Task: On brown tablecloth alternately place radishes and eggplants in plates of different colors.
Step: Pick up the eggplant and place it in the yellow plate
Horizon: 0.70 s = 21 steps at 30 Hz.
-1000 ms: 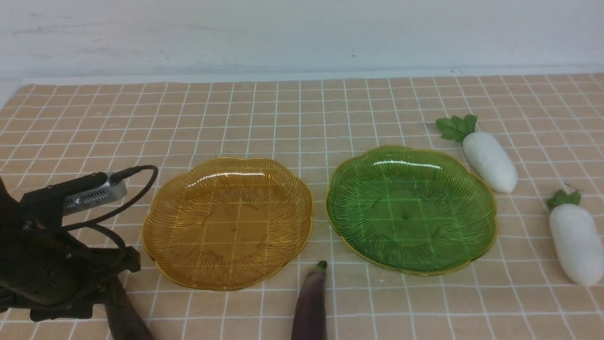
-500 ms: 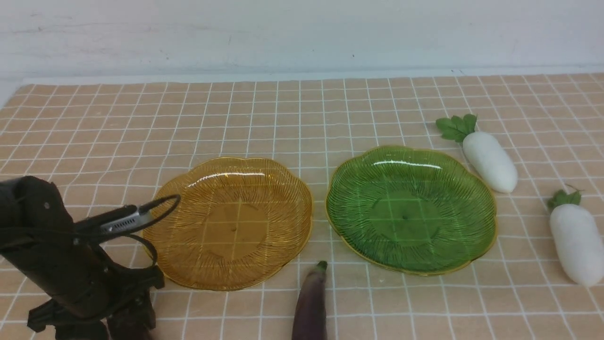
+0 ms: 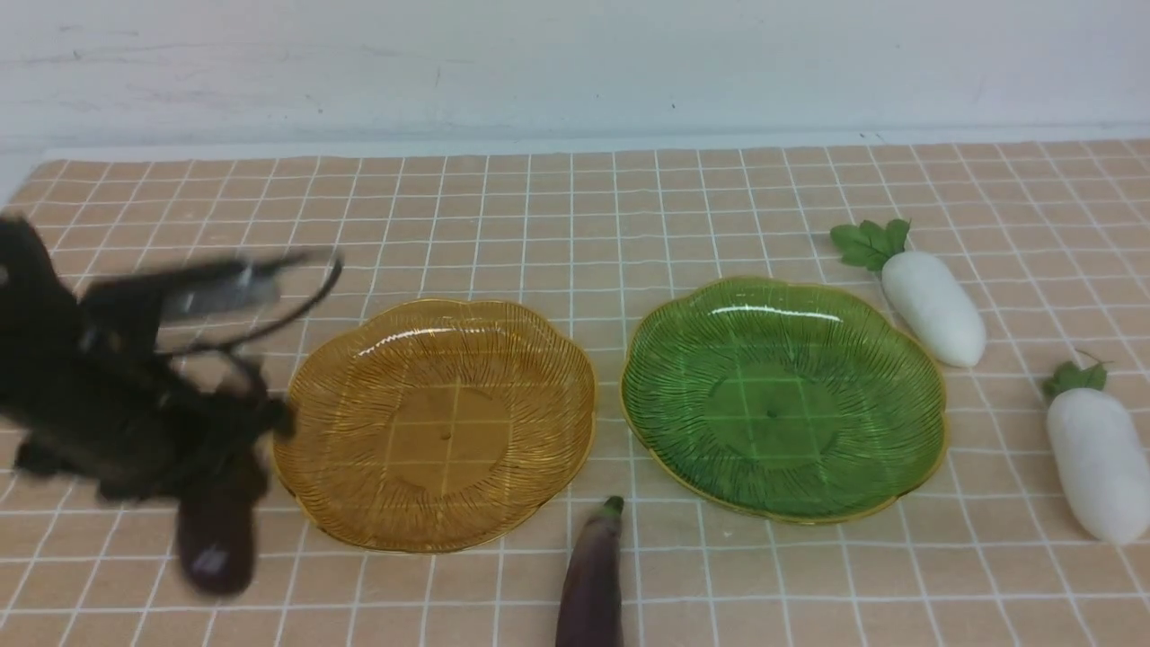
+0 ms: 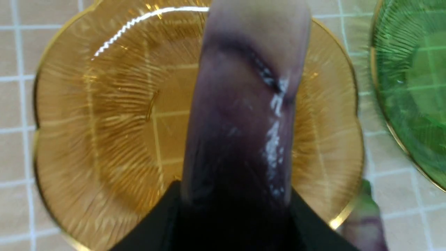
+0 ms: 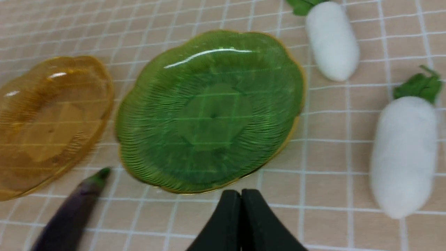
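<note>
My left gripper (image 3: pixel 225 449) is shut on a dark purple eggplant (image 3: pixel 216 530) and holds it in the air just left of the amber plate (image 3: pixel 359 503). In the left wrist view the eggplant (image 4: pixel 244 115) hangs in front of the amber plate (image 4: pixel 87 132). A second eggplant (image 3: pixel 593 575) lies on the brown tablecloth (image 3: pixel 575 216) between the plates' near edges. The green plate (image 3: pixel 782 503) is empty. Two white radishes (image 3: pixel 930 305) (image 3: pixel 1096 463) lie right of it. My right gripper (image 5: pixel 241 198) is shut and empty, near the green plate (image 5: pixel 174 62); it does not show in the front view.
A white wall (image 3: pixel 575 63) runs behind the cloth's far edge. The right wrist view shows both radishes (image 5: pixel 332 42) (image 5: pixel 404 153) and the lying eggplant (image 5: pixel 69 216) on the cloth.
My left arm has lifted from the near left edge of the cloth, raising the eggplant off the cloth and toward the amber plate. Plates, radishes and the other eggplant have not moved.
</note>
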### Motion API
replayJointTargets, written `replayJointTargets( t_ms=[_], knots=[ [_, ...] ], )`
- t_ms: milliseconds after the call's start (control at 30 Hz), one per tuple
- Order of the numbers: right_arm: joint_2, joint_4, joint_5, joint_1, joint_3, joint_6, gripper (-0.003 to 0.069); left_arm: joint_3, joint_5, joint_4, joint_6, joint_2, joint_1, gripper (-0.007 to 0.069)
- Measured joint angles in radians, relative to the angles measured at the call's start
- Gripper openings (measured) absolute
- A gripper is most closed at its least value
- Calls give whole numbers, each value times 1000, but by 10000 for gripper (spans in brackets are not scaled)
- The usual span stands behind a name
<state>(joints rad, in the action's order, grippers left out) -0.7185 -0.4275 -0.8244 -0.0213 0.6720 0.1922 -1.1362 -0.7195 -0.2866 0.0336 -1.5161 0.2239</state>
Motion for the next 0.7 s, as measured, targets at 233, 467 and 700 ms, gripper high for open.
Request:
replayJointTargets(
  t_ms=[233, 467, 700],
  knots=[
    [-245, 274, -111, 0, 205, -175, -11, -125, -23, 85, 0, -230, 0, 315],
    [-495, 410, -179, -47, 336, -278, -11, -227, -110, 143, 0, -324, 0, 490],
    [-658, 397, -201, -127, 398, -280, 6, -319, -228, 152, -12, -317, 1, 508]
  ],
)
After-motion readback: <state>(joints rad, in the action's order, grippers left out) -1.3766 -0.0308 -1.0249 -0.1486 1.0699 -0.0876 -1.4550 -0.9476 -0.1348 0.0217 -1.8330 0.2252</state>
